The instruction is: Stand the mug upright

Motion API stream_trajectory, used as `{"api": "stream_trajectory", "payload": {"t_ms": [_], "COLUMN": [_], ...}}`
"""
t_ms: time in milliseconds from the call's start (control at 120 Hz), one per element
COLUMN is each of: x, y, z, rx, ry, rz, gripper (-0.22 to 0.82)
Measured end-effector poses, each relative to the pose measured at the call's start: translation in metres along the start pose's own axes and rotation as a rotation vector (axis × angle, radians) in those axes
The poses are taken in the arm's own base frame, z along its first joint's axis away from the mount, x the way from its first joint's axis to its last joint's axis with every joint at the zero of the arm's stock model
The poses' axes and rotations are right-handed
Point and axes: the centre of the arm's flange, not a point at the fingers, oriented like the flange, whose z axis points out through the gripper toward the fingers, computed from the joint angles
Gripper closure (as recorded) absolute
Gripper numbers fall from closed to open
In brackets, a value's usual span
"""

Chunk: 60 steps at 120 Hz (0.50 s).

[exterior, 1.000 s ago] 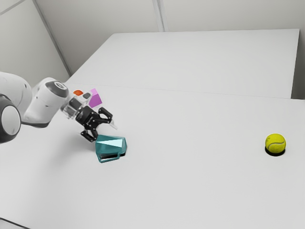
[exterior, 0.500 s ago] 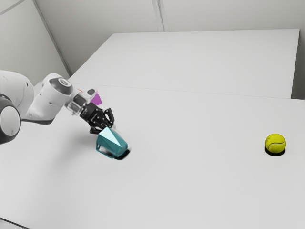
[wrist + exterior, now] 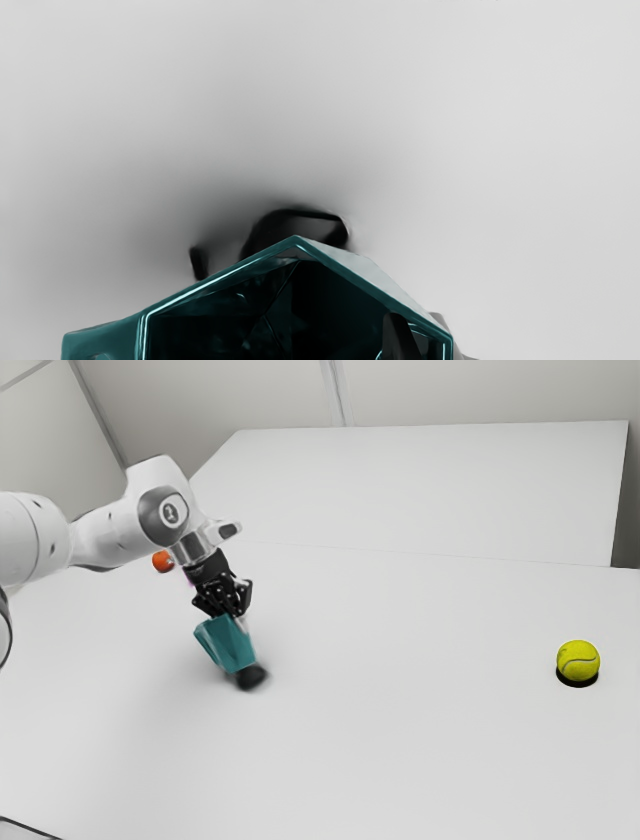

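One teal mug hangs tilted from the black gripper in the exterior view, over the white table. It is not upright: its mouth is up at the gripper, and its base slants down toward the exterior view's right. Its handle is on the side facing the exterior view's left. A dark shadow lies on the table by the base; whether the base touches the table, I cannot tell.

The jaws are clamped on the mug's wall, near the rim. In the wrist view, one dark finger reaches inside the mouth, and the tip of the other shows just outside the same wall, so that the wall is pinched between them. The wrist view looks into the mug's dark, faceted inside, with the handle at the side across the mouth from the fingers.

The white arm comes in from the exterior view's left and bends down to the gripper. Behind it are a round orange thing and a sliver of something purple, both partly hidden. A yellow tennis ball sits on the table toward the exterior view's right, well apart from the mug.
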Motion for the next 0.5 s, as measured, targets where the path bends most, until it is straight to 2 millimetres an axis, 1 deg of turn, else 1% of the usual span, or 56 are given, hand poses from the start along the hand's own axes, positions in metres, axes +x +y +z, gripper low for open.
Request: {"api": "stream_trajectory", "payload": {"t_ms": [100,192,317,500], "x": [-0.002,0.002,0.000,-0.011], "y": [0.009,0.016,0.027,0.029], "z": [-0.007,-0.011,-0.011,-0.002], "rx": [0.134,0.204,0.240,0.248], "ry": [0.070,0.137,0.191,0.215], "rz": [0.073,0.119,0.145,0.117], "gripper": [0.77,0.77,0.77,0.78]}}
